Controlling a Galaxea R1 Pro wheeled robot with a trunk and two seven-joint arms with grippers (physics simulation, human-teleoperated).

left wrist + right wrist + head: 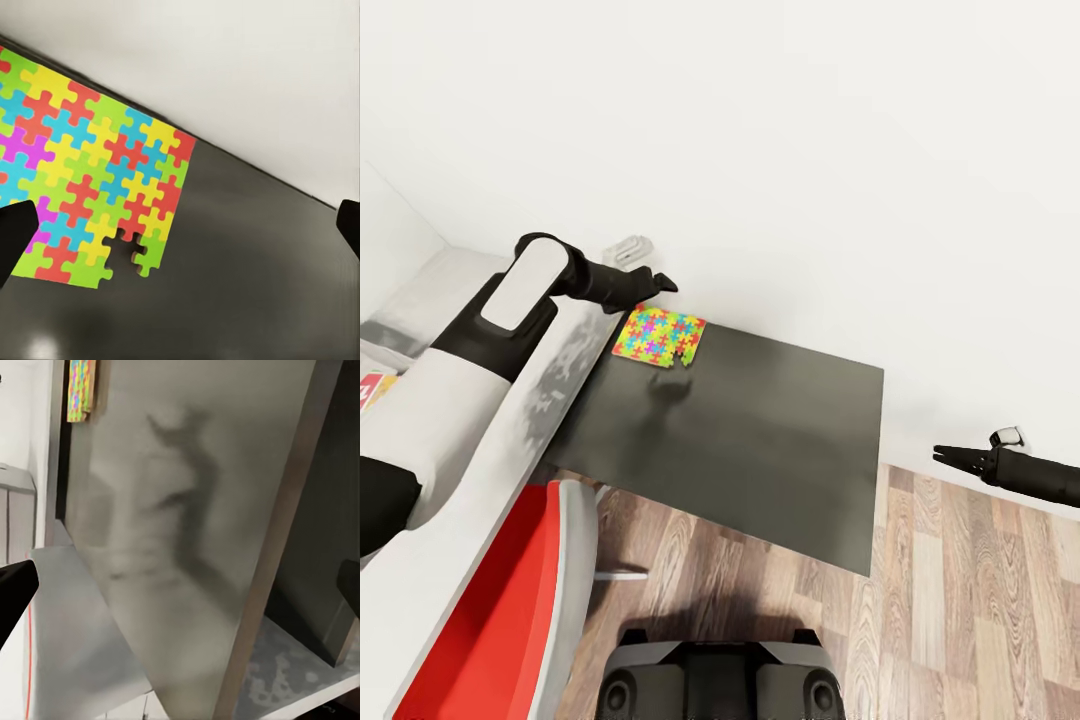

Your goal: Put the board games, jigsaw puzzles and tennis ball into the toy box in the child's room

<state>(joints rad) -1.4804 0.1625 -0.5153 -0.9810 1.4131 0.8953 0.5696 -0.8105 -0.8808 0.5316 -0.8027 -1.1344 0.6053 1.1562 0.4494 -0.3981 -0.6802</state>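
One jigsaw puzzle (pixel 659 337), a bright multicoloured mat with a notch in its near edge, lies flat on the far left corner of the table's dark-grey section (pixel 760 440). My left gripper (pixel 658 283) hovers just above its far edge. In the left wrist view the puzzle (pixel 97 172) lies below the open left gripper (pixel 180 232), which holds nothing. My right gripper (pixel 950 457) hangs open and empty over the floor, right of the table. A red-and-yellow board game corner (pixel 370 388) shows at the left edge. A light-grey rimmed corner (pixel 630 245), possibly the toy box, peeks from behind my left forearm.
The pale table top (pixel 480 470) runs under my left arm along the wall. A red and grey chair (pixel 500 600) stands at the table's near left. Wood-plank floor (pixel 960 620) lies open to the right. The right wrist view shows the dark table (pixel 187 510) side-on.
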